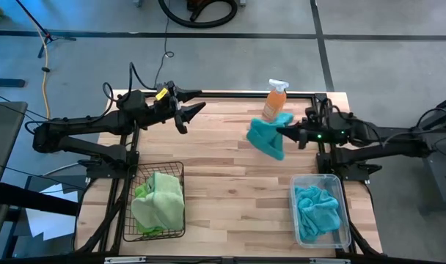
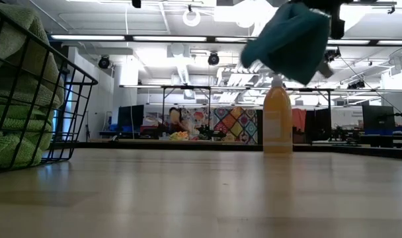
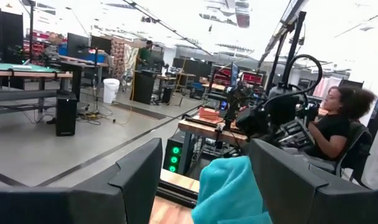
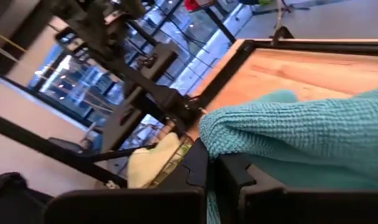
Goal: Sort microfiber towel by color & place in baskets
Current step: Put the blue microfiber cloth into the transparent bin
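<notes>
— Where's the cloth you're sorting?

— The turquoise towel (image 1: 268,136) hangs from my right gripper (image 1: 282,132), lifted clear of the table (image 1: 223,169) near the far edge, just in front of the orange spray bottle (image 1: 274,101). My right fingers are closed tight on a fold of it; in my right wrist view the fabric bunches right above them. I hold it high so that, by my reckoning, the trailing end won't drag across the wood or knock the bottle.

— And where should it go?

— Into the clear plastic bin (image 1: 345,213) on my right side, near the front edge, where another turquoise towel (image 1: 315,209) already lies. The wire basket (image 1: 128,220) on my left holds the green towels (image 1: 158,202), so the colours are split by side, each bin nearest the arm that serves it.

— Your other arm?

— My left gripper (image 1: 194,111) waits above the far left part of the table, fingers spread apart and empty, pointed toward the hanging cloth.

— What's the risk?

— I judge the loose corner could catch the bin's rim when I lower it.
</notes>
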{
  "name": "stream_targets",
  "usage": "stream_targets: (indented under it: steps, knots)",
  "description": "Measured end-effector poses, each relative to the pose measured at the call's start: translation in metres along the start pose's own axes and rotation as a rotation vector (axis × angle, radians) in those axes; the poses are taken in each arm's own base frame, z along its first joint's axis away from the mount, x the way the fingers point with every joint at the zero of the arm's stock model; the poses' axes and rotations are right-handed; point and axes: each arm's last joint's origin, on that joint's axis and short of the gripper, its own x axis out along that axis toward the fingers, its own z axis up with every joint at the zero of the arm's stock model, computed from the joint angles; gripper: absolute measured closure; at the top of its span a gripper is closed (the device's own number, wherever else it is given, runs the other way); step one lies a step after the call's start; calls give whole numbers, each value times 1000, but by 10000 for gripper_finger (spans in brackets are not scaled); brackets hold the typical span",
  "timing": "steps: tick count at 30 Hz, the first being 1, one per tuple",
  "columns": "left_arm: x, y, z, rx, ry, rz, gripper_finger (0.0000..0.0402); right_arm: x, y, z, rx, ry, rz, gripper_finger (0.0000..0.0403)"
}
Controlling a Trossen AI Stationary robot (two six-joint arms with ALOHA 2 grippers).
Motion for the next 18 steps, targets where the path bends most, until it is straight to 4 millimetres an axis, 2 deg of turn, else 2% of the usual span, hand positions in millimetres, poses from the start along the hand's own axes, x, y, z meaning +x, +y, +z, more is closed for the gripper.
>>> stream_targets:
  steps: [3,10,18]
  knots:
    - [0,0,0,0,0,0,170,-3,5,-1,4,31,73,402]
    - [0,0,0,1,1,1,170,-14,37,-15,49,298,496,403]
    - [0,1,0,2,0,22,170,-43,59,-45,296,606,599,403]
